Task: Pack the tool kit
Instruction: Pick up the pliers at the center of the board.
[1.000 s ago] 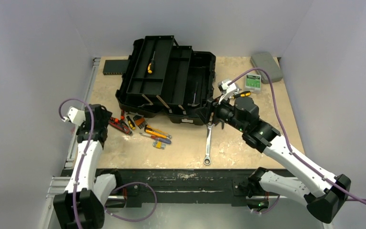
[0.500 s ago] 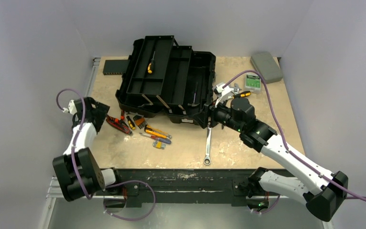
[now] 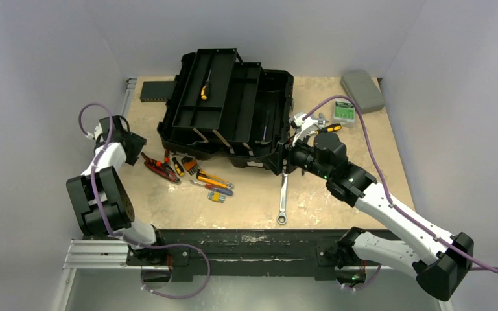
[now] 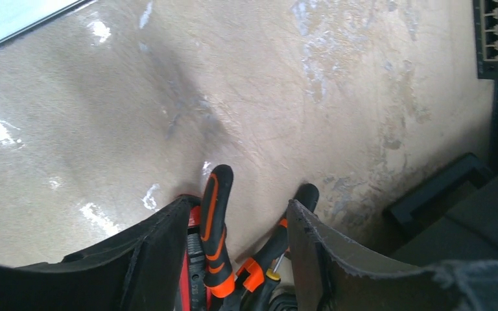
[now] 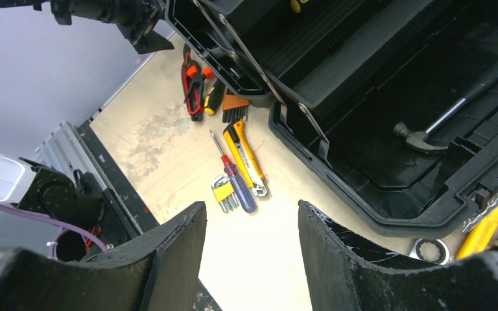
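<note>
Our left tool (image 4: pixel 237 210) straddles the handles of the pliers (image 4: pixel 217 240), just left of the toolbox (image 3: pixel 233 110) and its near corner; whether it pinches, we cannot tell. The pliers lie lengthwise toward it. Our right tool (image 5: pixel 249 210) gapes empty, farther off.

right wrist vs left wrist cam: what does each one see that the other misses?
Right wrist only: the hammer lying in the open toolbox, plus the utility knife, screwdriver and hex keys on the table. Left wrist only: the black box with ports at the far edge. Both: the pliers and bare table; the left wrist view has them between the open left gripper fingers.
</note>
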Controlling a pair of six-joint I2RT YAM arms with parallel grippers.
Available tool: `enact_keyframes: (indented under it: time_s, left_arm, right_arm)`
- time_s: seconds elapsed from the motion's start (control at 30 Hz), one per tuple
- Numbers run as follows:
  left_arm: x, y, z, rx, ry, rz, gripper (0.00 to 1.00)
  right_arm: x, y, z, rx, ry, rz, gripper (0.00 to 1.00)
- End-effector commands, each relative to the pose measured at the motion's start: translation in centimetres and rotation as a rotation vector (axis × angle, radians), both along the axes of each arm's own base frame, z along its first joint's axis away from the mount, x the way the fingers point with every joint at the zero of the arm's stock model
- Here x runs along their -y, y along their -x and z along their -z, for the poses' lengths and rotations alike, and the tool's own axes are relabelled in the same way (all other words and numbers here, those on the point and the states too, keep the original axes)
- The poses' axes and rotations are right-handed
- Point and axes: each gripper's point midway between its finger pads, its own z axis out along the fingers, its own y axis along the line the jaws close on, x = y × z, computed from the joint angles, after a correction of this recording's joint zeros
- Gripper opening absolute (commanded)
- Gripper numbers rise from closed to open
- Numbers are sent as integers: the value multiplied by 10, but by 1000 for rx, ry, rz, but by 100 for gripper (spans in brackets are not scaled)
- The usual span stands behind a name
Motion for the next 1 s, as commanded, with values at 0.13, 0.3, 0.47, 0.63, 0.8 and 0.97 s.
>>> enact_keyframes:
  time_s: [0.13,0.3,0.47,0.63,0.8,0.97]
  left_arm:
    - [-9,-1,10,-68,-3,-20,52]
    - [0,-2,28,-93,41,0,48]
    - [3,-3,27,-88,43,-2,44]
    - [6,1,28,-102,49,4,11]
    - [5,9,14,-91,14,-5,0]
    - [-2,24,-22,-23,-64,-82,0]
  right_arm:
    - [-3,-5,-13,29,-29,7,52]
    - [-2,-6,-12,29,-26,15,53]
    - [-1,-5,-14,32,-34,18,53]
    - [0,-3,-14,34,-39,19,53]
    - [3,-2,-13,33,-35,26,53]
    - [4,-1,-12,32,-35,27,53]
